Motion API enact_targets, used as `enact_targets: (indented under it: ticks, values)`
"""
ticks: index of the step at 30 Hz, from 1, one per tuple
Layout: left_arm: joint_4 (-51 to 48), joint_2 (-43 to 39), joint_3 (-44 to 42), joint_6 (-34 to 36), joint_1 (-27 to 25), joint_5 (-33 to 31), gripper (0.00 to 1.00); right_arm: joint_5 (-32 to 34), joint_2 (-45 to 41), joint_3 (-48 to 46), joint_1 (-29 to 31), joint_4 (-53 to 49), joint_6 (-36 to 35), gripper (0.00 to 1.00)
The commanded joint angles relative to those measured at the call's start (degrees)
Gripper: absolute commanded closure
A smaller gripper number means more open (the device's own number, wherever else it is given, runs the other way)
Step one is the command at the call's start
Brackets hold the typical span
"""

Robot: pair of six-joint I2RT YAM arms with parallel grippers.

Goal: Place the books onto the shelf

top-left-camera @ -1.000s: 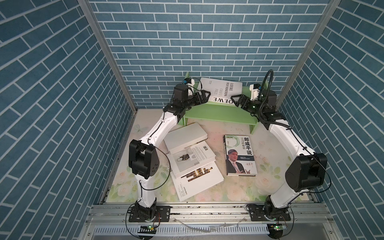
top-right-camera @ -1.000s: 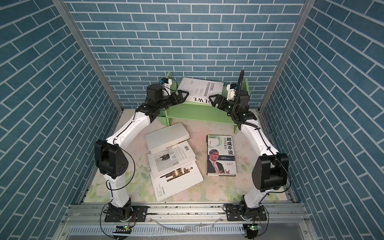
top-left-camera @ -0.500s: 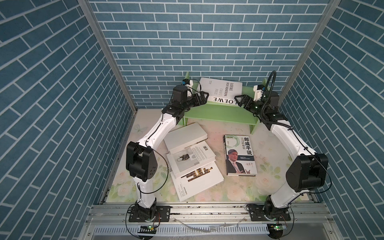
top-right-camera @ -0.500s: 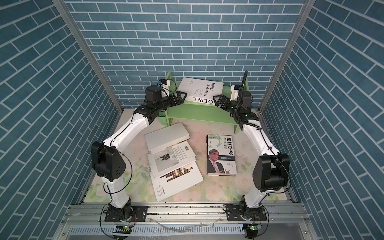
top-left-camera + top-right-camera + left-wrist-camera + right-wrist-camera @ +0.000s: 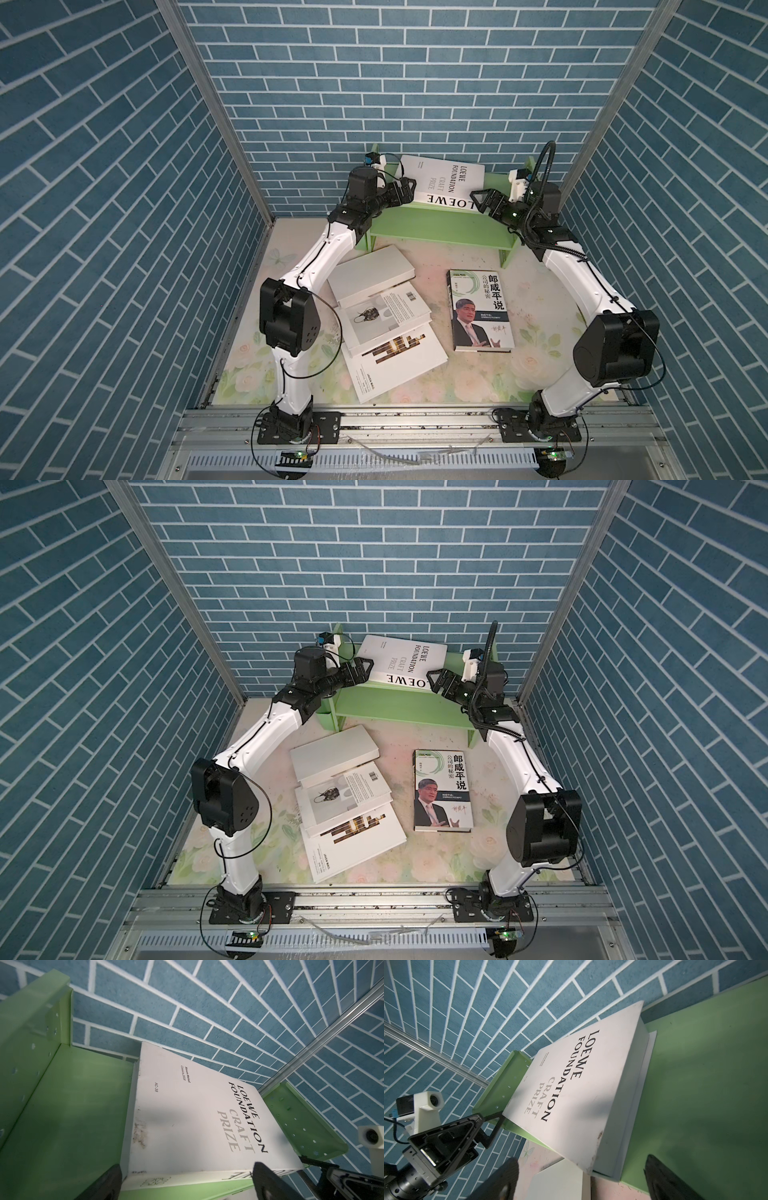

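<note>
Right hand (image 5: pixel 478 201) eased back, open, left hand (image 5: pixel 409 191) open, flanking LOEWE book (image 5: pixel 444 180)

Bottom book (image 5: pixel 399 370) partly covered (small print illegible).

Supports: floral tabletop (image 5: pixel 540 374), green shelf (image 5: pixel 436 224).
You will find the shelf at the tabletop's far edge, the LOEWE book (image 5: pixel 440 178) on its top board; three overlapping white books (image 5: pixel 386 316) lie left of centre, the portrait book (image 5: pixel 480 309) just right.
</note>
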Motion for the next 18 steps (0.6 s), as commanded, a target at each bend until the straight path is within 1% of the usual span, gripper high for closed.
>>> enact_targets:
  ticks: [1,6,11,12,14,18]
  values:
    - [3.7,-0.2,-0.9,1.0,-0.1,-1.2,0.00,-0.8,-1.1,0.4,0.1,1.0,-0.6,0.05]
    - [5.5,0.6,-1.2,1.2,0.0,1.4,0.00,-1.0,-0.2,1.3,0.1,1.1,-0.5,0.05]
    - [10.5,1.1,-2.5,0.6,0.5,10.2,0.00,-1.2,0.6,2.3,0.1,1.1,-0.4,0.05]
    - [10.7,1.1,-2.6,0.4,0.6,11.2,0.00,-1.2,0.7,2.4,0.1,1.2,-0.4,0.05]
    - [11.0,1.1,-2.8,0.5,0.6,12.8,0.00,-1.2,0.8,2.5,0.1,1.4,-0.3,0.05]
    - [11.9,0.4,-3.7,-0.3,0.8,13.8,0.00,-1.3,0.8,2.7,0.1,1.9,-0.3,0.05]
